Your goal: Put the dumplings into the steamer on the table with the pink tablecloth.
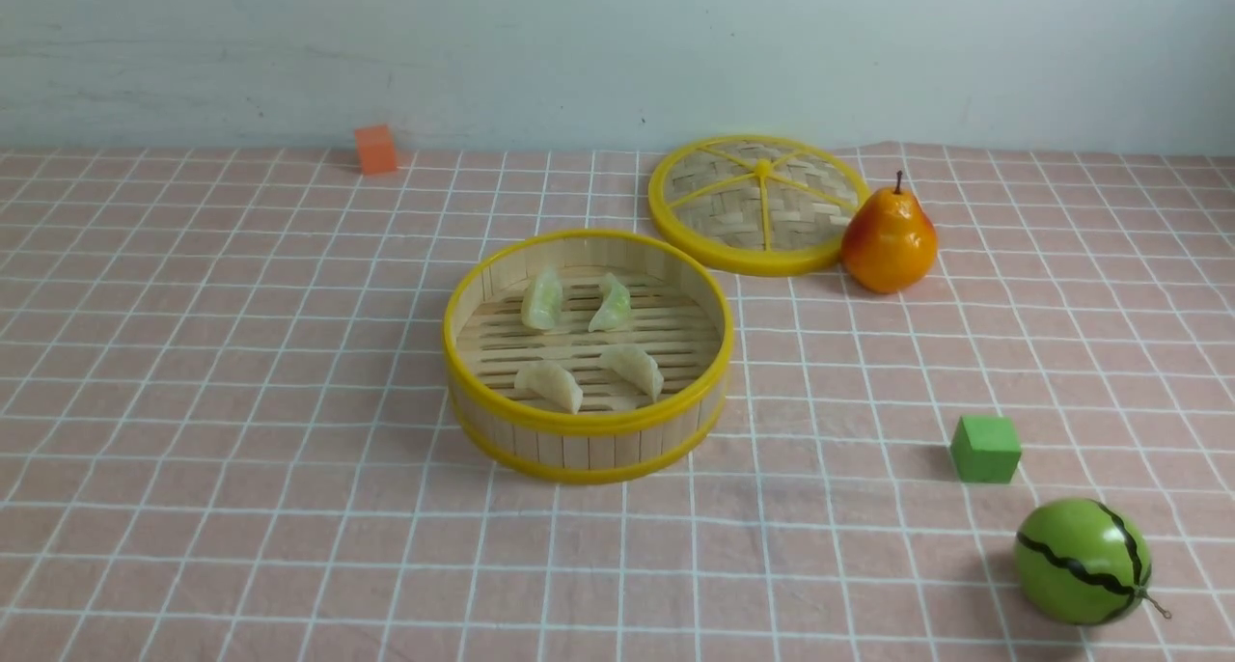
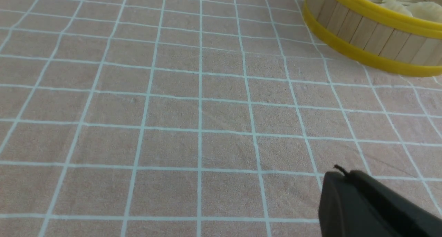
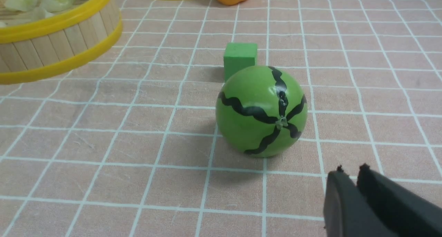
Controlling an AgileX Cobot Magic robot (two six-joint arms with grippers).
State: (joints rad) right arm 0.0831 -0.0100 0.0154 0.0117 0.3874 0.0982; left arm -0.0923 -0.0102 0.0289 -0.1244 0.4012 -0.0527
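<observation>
In the front view, we see four dumplings (image 1: 547,384) inside the round steamer (image 1: 593,450), near the middle of the frame, on the bench with its pink cloth (image 1: 241,546). A yellow-rimmed lid (image 1: 714,199) lies at the upper right, with a pear (image 1: 890,242) just beside it. At the lower right sit a green block (image 1: 986,450) and a striped melon (image 1: 1083,561). Our left tool (image 2: 348,174) is clenched, with nothing in it. Our right tool (image 3: 351,171) is released a little bit, also holding nothing.

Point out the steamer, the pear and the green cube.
steamer (image 1: 589,452): front view, slatted outer wall
pear (image 1: 890,242): front view, middle of its body
green cube (image 1: 986,463): front view, its near side face
</observation>
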